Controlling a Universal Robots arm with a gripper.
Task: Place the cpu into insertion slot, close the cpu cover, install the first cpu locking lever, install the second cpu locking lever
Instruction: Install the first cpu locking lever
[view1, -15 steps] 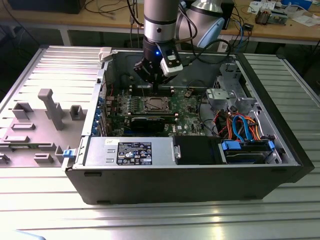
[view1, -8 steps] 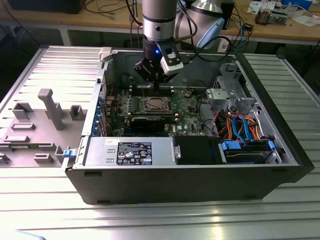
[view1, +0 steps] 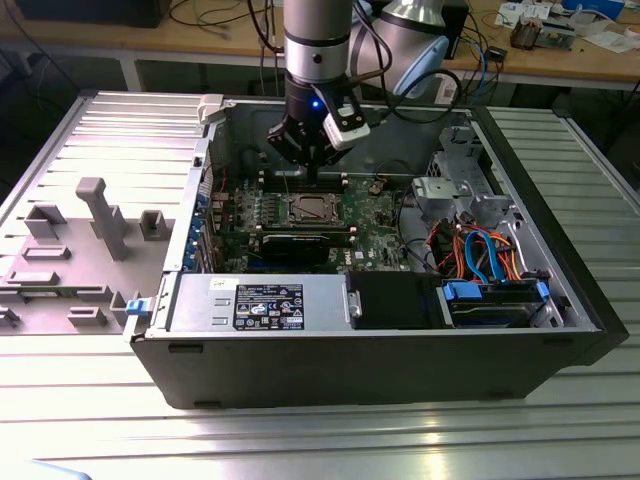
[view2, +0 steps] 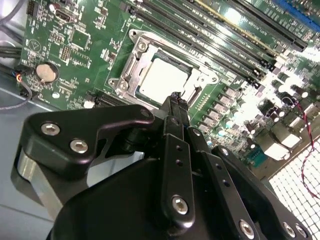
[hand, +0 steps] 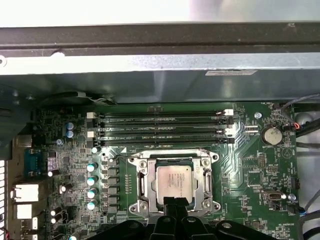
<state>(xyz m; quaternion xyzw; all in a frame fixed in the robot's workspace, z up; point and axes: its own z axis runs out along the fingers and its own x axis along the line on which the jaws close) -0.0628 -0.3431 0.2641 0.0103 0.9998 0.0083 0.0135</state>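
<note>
Matt black gripper (view2: 176, 98); dull silver-grey metal cpu (hand: 173, 181); bright bare-metal cpu cover (hand: 146, 172); green motherboard (hand: 250, 175), slightly glossy.

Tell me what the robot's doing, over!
Gripper shut, empty, tips at the insertion slot's edge. Cpu seated, cpu cover down around it. Nothing blocking.
</note>
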